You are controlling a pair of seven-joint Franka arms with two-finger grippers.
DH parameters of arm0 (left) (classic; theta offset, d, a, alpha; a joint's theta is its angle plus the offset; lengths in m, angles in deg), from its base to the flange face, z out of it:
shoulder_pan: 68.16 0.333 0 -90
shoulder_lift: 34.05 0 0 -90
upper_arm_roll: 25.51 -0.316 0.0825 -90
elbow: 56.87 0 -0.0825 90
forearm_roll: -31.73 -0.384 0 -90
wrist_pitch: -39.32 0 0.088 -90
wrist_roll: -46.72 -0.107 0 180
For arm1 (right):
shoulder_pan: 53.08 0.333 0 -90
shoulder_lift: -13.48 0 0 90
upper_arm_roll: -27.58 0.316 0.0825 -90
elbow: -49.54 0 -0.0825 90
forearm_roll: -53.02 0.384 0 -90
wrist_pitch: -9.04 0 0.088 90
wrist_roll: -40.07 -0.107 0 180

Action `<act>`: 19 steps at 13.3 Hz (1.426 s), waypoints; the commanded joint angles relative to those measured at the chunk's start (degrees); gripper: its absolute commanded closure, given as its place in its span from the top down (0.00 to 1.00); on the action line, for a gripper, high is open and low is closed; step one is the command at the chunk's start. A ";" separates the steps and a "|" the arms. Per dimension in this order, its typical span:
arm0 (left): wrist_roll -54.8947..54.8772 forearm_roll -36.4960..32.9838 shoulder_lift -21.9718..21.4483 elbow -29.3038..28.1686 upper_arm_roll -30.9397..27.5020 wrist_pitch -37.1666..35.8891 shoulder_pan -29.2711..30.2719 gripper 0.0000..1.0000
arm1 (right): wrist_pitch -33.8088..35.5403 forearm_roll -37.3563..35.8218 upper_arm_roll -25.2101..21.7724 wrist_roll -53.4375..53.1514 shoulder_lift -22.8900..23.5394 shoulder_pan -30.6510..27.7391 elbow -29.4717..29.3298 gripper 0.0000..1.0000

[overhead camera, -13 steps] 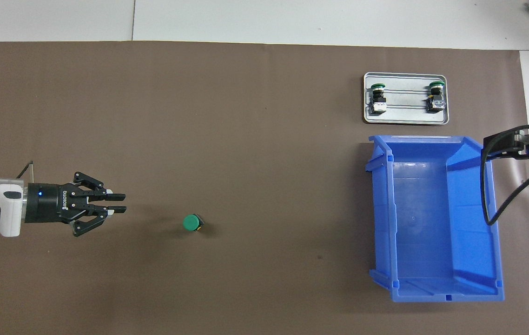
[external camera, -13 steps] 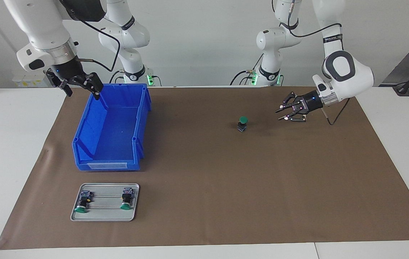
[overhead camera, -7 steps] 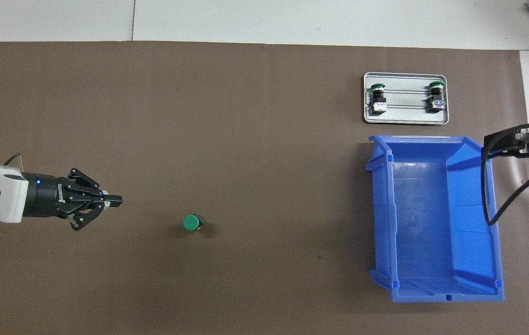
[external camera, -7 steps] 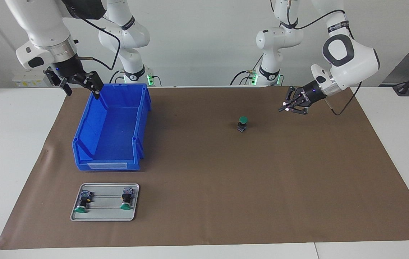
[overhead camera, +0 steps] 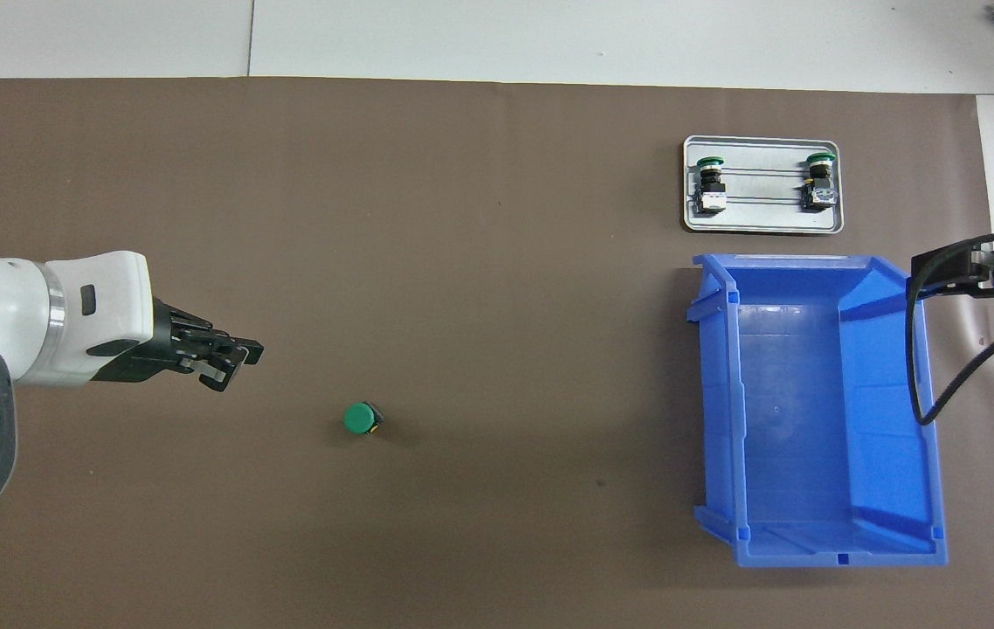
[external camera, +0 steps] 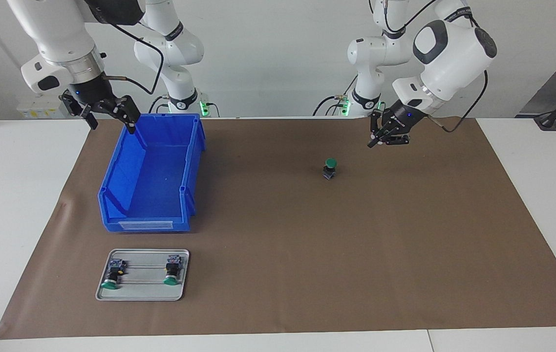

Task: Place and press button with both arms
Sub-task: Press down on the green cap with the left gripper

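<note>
A button (external camera: 330, 168) (overhead camera: 362, 418) with a green cap stands upright on the brown mat (external camera: 307, 274), alone near the middle. My left gripper (external camera: 374, 142) (overhead camera: 242, 356) hangs tilted downward in the air, shut and empty, over the mat beside the button toward the left arm's end. My right gripper (external camera: 110, 119) (overhead camera: 977, 266) hovers open and empty over the corner of the blue bin (external camera: 146, 226) (overhead camera: 718, 419) at the right arm's end, and that arm waits.
The blue bin has nothing in it. A metal tray (external camera: 143, 291) (overhead camera: 763, 218) farther from the robots than the bin holds two more buttons (external camera: 111, 275) (external camera: 172, 271) lying on their sides. A cable droops over the bin from the right arm.
The left gripper's fingers have come together. The left arm has lifted and turned its wrist downward. The right arm has barely shifted.
</note>
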 commanded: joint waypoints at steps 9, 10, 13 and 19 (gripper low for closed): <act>30.64 -17.74 5.33 -2.68 -0.31 4.34 -17.61 0.00 | -0.40 0.21 0.48 -0.04 -0.82 -0.48 0.74 1.00; 30.64 -17.84 5.51 -4.88 -0.22 7.41 -17.61 0.00 | -0.40 0.29 0.48 -0.04 -0.82 -0.48 0.74 1.00; 30.65 -18.01 6.39 -9.45 -0.31 11.47 -17.88 0.00 | -0.40 0.29 0.48 0.05 -0.82 -0.48 0.74 1.00; 30.73 -18.54 7.79 -15.88 -0.31 20.70 -18.49 0.00 | -0.40 0.29 0.48 0.05 -0.82 -0.48 0.74 1.00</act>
